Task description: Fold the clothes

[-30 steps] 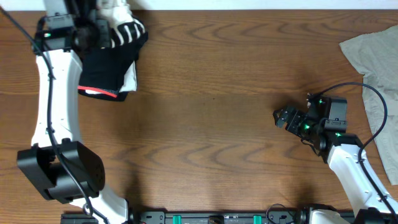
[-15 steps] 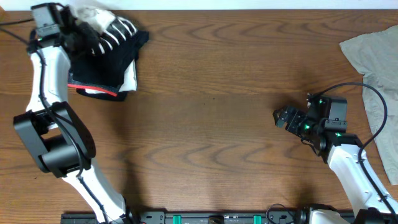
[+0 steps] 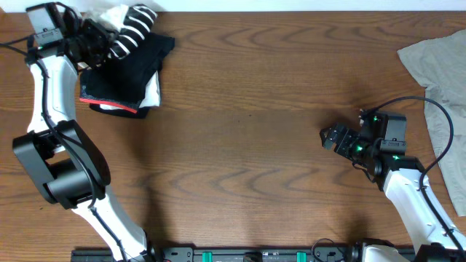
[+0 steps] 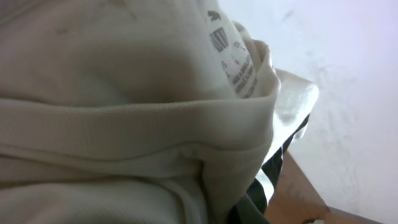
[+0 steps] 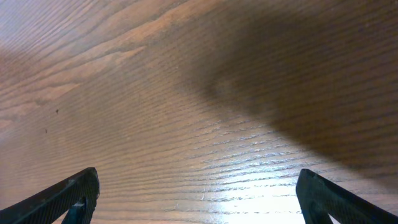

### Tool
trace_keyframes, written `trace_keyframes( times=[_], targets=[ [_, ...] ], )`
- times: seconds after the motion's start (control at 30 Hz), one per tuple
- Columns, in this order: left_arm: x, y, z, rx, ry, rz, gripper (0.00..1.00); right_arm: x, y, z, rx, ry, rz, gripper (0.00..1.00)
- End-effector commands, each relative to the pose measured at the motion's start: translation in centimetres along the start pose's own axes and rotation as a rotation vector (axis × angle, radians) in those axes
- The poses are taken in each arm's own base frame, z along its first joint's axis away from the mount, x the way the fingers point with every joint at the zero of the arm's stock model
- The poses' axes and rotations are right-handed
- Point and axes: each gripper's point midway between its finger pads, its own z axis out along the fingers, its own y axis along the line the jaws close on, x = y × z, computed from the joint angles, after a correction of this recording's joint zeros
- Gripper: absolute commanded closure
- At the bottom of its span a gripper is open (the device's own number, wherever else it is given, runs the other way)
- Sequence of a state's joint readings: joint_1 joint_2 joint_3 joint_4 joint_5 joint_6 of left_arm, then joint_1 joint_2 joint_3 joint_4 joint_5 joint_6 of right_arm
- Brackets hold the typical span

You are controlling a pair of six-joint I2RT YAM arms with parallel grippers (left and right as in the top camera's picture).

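I see brown wood-grain table (image 3: pixel 255 145) across nearly my whole overhead view, with a white strip (image 3: pixel 291 5) beyond its far edge. A bright glare (image 5: pixel 261 208) lies on the wood in the right wrist view.

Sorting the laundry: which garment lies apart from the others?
The grey-beige garment, alone at the right edge; the striped white shirt and black red-edged one are piled together far left.

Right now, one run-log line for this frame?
left gripper: shut on striped shirt, far-left corner | right gripper: open, empty, above table | black garment: piled against shirt | grey garment: right edge, unfolded
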State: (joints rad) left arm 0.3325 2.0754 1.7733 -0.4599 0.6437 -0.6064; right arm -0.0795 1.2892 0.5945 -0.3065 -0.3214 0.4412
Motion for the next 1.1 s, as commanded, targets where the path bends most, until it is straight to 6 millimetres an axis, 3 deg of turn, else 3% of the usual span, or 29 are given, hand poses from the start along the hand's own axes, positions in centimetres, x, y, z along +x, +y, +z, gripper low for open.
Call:
trace_keyframes(
  times=[0.0, 0.3, 0.6, 0.87, 0.9, 0.97, 1.07],
  targets=[
    [0.0, -0.7, -1.6, -0.011, -0.016, -0.016, 0.94, -0.4, -0.2, -0.2, 0.004, -0.015, 0.005, 0.01],
    [2.2, 2.0, -2.1, -0.125, 0.062, -0.023, 0.94, -0.4, -0.2, -0.2, 0.004, -0.015, 0.006, 0.01],
    [2.9, 3.8, -4.6, -0.265, 0.049, -0.055, 0.94, -0.4, -0.2, -0.2, 0.004, -0.015, 0.005, 0.01],
    [4.7, 5.6, -4.4, -0.316, 0.103, -0.095, 0.94, -0.4, -0.2, -0.2, 0.004, -0.015, 0.006, 0.01],
    [4.8, 5.8, -4.3, -0.32, 0.107, -0.097, 0.89, -0.4, -0.2, -0.2, 0.004, -0.015, 0.006, 0.01],
    [5.2, 6.2, -4.2, -0.327, 0.116, -0.103, 0.7, -0.4, -0.2, -0.2, 0.004, -0.015, 0.006, 0.01],
    [4.9, 6.4, -4.4, -0.335, 0.106, -0.105, 0.53, -0.4, -0.2, -0.2, 0.004, -0.015, 0.005, 0.01]
  ],
)
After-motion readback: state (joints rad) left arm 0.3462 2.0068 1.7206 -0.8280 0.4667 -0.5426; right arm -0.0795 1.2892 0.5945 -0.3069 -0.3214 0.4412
